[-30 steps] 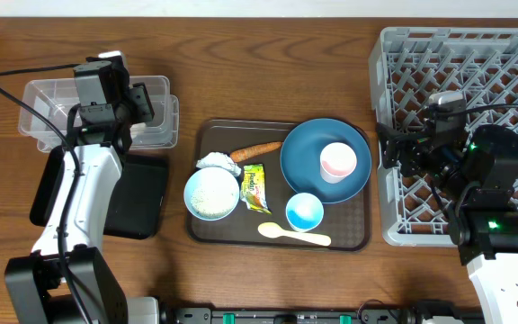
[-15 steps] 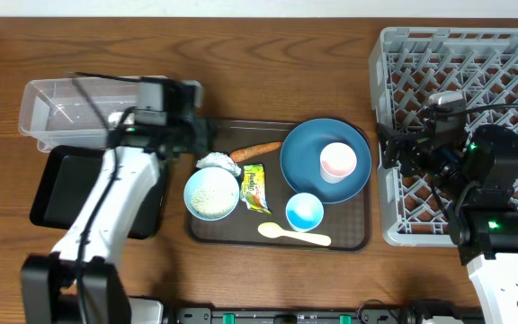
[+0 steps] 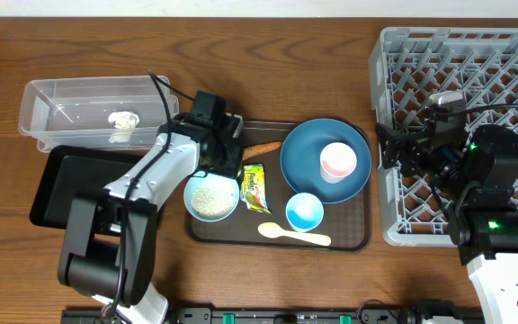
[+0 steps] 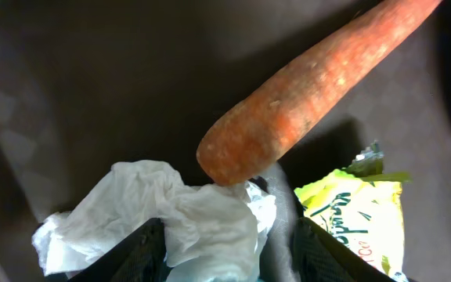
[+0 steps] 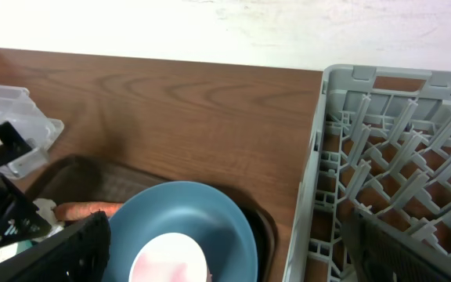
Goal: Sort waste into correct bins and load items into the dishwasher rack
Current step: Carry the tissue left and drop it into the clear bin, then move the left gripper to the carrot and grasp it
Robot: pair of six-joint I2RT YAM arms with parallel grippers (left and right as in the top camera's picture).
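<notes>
- Jaws of the left gripper (image 4: 224, 249) stand half apart, gripping nothing; the crumpled white tissue (image 4: 182, 223) sits between them, on the brown tray (image 4: 84, 70).
- Advice: sink lower and close on the tissue's bulk, since the carrot (image 4: 312, 94) tip seems to touch it just ahead and could be dragged along.
- Just right of the gripper lies the snack packet (image 4: 358, 219); its green script is cut off and unreadable.
- The clear tub (image 3: 39, 99) lies well apart, beyond the tray's edge.
- Right gripper (image 5: 229, 235), wide open and empty, hovers beside the dishwasher rack (image 5: 382, 157).
</notes>
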